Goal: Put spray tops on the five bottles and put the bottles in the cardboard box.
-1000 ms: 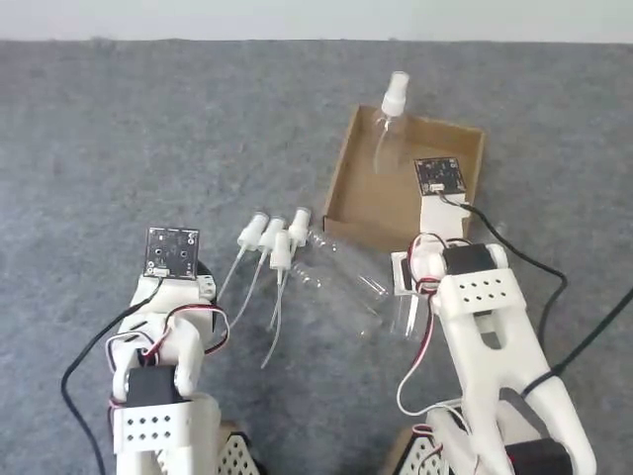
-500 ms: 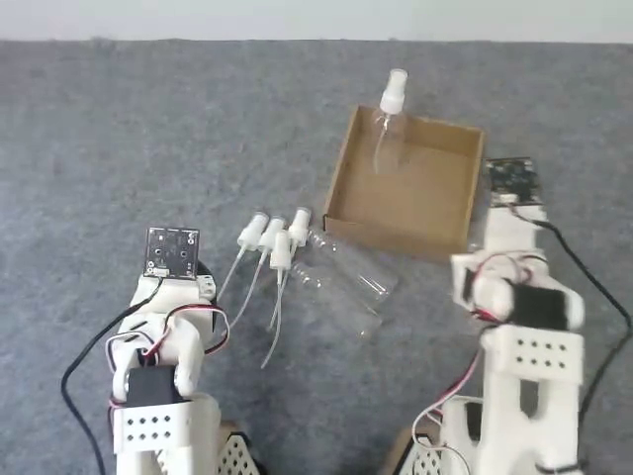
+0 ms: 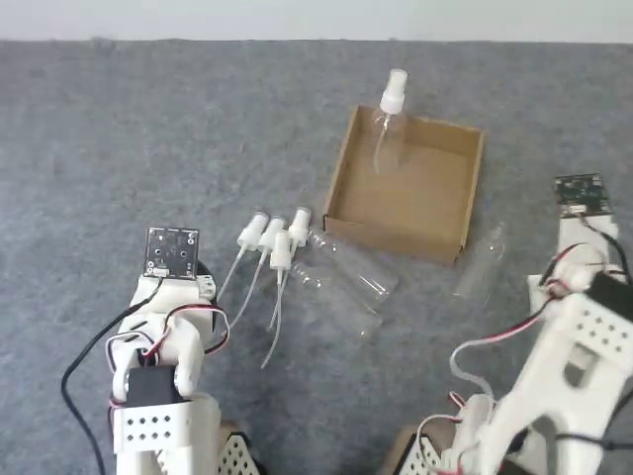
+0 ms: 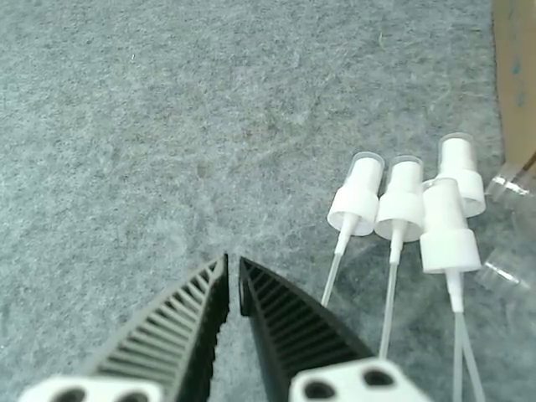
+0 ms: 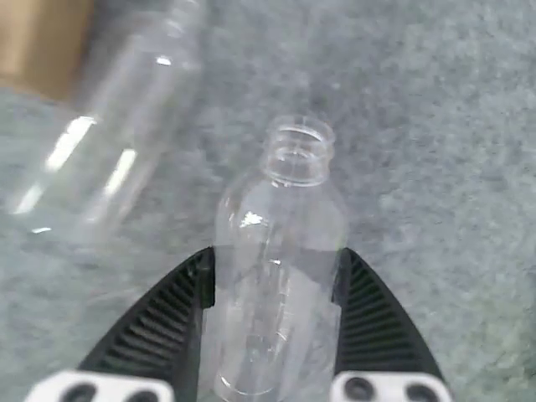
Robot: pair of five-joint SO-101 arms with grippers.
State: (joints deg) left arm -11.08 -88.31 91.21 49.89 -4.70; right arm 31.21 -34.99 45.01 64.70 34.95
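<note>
Grasp: right claw (image 5: 275, 261) clenched on uncapped clear plastic bottle (image 5: 285, 209) near brown cardboard box (image 3: 396, 236) | left claw (image 4: 234, 266) closed, empty, by white spray tops (image 4: 402, 201) | tip: hold neck steady and exposed (body looked slippery) for capping.

My left arm (image 3: 158, 381) sits low at the near left, the left tool (image 4: 233, 261) pointing forward with jaws almost touching. My right arm (image 3: 579, 336) stands far right, the right tool (image 5: 275, 264) clamped either side of a clear bottle (image 5: 280, 222).

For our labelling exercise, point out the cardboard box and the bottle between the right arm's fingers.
cardboard box (image 3: 415, 193): high view, capped spray bottle inside.
bottle (image 5: 280, 239): right wrist view, clear shoulder.
</note>
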